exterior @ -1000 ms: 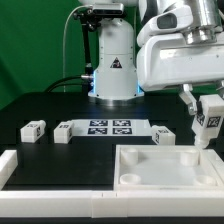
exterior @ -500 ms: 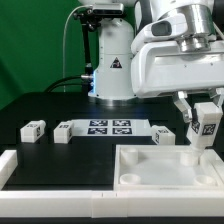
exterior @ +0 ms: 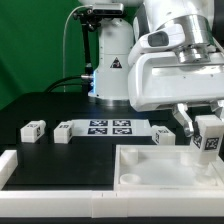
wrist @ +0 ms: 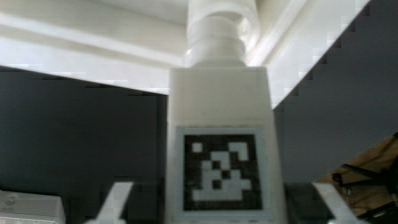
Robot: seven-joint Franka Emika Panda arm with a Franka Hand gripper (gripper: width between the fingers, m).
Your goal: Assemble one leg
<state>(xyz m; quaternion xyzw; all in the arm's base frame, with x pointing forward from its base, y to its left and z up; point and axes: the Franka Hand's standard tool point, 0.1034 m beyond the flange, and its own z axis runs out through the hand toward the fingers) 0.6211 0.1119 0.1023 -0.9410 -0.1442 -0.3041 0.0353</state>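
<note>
In the exterior view, the leg (exterior: 209,139) is seen held upright in the gripper (exterior: 205,126) at the exterior view's right. The jaws are clamped on its upper part, and its lower part hangs free below them. It is carried clear of the black table (exterior: 40,105), at the near right corner of the white panel (exterior: 150,172); whether its lower end touches the panel cannot be told. It shows as a small white block with a black-and-white tag on the face toward the camera. Three like blocks (exterior: 33,129) lie on the table, in line with the marker board (exterior: 108,127).

In the wrist view, the leg (wrist: 222,110) fills the middle of the picture, running straight away from the camera between the two fingers (wrist: 119,202). A square tag is seen on its broad white face, and a narrower round peg is seen at its far end. The panel (wrist: 80,45) is seen beyond it, blurred.
</note>
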